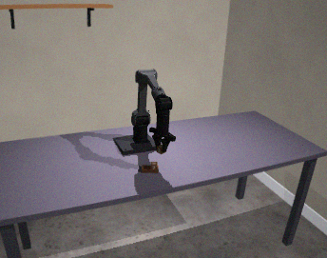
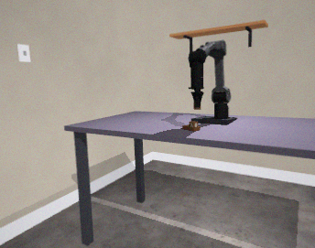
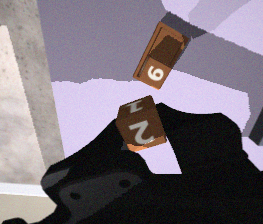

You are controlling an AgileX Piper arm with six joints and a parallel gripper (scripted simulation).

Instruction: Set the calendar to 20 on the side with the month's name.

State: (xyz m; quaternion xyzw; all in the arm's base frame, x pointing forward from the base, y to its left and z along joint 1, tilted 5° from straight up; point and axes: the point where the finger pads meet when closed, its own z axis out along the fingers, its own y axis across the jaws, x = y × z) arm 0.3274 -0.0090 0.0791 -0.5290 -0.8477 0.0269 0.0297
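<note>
While the arm [image 1: 144, 101] stands folded over its dark base plate [image 1: 121, 147] near the middle of the purple surface [image 1: 239, 139], its fingers hang in the air above the surface and are closed about halfway onto a brown cube [image 3: 140, 124]. Seen from the wrist, that cube shows a white 2 on the face turned toward the camera and a 1 on the face above it, both lying tilted rather than upright. It is lifted clear of the surface, with only the dark bulk of the fingers touching it from below and from the sides.

Beyond the held cube lies the wooden tray [image 3: 164, 46], resting on the surface and seen at a slant. A second cube [image 3: 154, 74] sits at the nearer end of the tray, showing a digit that reads as a 9 or a 6 depending on which way it is taken; the rest of the tray's floor is bare. The two cubes are apart, the held one just short of the tray's near end in the wrist view.

From the top view the tray [image 1: 148, 168] is a small brown shape in front of the base plate, inside the arm's shadow, with the fingers [image 1: 162, 148] raised above and slightly behind it. The exterior view shows the fingers [image 2: 197, 105] well above the tray [image 2: 191, 126]
</note>
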